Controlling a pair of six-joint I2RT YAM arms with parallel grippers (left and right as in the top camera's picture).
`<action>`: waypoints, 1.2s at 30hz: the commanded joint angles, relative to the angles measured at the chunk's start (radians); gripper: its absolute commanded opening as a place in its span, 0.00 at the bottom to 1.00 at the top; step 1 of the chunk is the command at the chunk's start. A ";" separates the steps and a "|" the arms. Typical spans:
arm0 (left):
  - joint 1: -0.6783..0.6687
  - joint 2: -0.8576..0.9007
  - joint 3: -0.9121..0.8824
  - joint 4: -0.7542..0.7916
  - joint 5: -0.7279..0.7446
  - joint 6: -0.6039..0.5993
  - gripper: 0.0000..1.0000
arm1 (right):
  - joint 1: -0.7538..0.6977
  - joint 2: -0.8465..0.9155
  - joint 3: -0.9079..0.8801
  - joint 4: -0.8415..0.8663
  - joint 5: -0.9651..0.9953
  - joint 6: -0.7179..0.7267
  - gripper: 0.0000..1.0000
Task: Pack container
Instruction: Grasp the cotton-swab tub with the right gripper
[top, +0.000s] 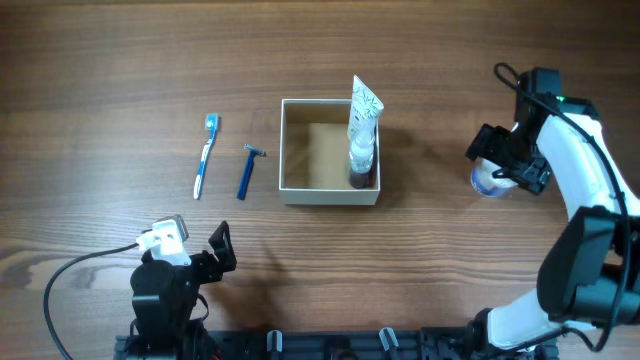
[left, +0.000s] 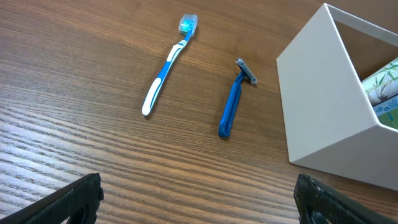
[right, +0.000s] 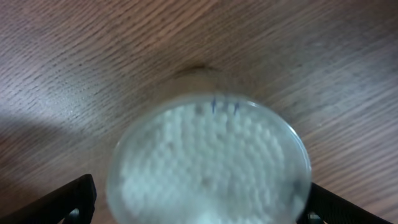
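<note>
Left gripper (left: 199, 203): nearest the robot's base, fingers spread wide with nothing between them, hanging over bare wood table (top: 110, 70).
Right gripper (right: 200, 200): fingers set wide to either side of the cotton-swab jar (right: 208, 163). No firm pinch shows, and whether the pads touch the wall I cannot tell.
Cotton-swab jar: round and clear, packed with white tips, standing on the table well to the right of the box. Probably light, with a smooth, slippery wall, so it is best squeezed across its width.
Razor (left: 231, 109): blue, lying flat just left of the box.
Toothbrush (left: 166, 71): blue and white, lying beside the razor on its outer side.
Container (top: 330, 195): at mid-table, open top up, with thin white walls and a tan floor that is mostly bare.
Container, handling: likely light and stiff but easily dented. It may slide or tip if knocked, so take it by pinching one wall at the rim, or leave it where it is.
Toothpaste tube (top: 362, 125): leaning in the box's right side, its crimped end above the rim.
</note>
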 joint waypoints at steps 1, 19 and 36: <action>-0.006 -0.009 -0.002 0.002 0.008 0.002 1.00 | -0.003 0.014 0.012 0.019 -0.027 -0.018 1.00; -0.006 -0.009 -0.002 0.002 0.008 0.002 1.00 | -0.005 -0.033 0.012 0.016 -0.036 -0.022 0.68; -0.006 -0.009 -0.002 0.002 0.008 0.002 1.00 | 0.277 -0.773 0.099 0.029 -0.254 -0.179 0.63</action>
